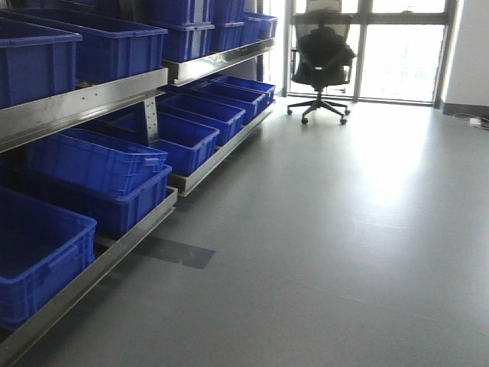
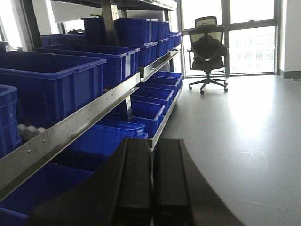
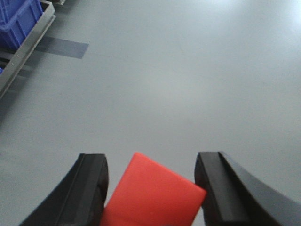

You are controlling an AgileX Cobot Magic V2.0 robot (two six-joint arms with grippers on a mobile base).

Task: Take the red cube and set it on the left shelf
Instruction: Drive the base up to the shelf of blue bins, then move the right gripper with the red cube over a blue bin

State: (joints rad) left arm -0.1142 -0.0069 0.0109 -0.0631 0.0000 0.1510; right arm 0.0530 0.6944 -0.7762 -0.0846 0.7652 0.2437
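The red cube sits tilted between the spread fingers of the right gripper, which holds it above the grey floor, well to the right of the left shelf and its blue bins. The left gripper, fingers pressed together with nothing between them, hangs just beside that shelf's metal rail.

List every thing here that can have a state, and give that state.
left gripper, shut, holding nothing.
right gripper, shut on the red cube.
red cube, held, tilted, off the floor.
office chair, upright, unoccupied.
nearest blue bin, open-topped, nothing visible inside.
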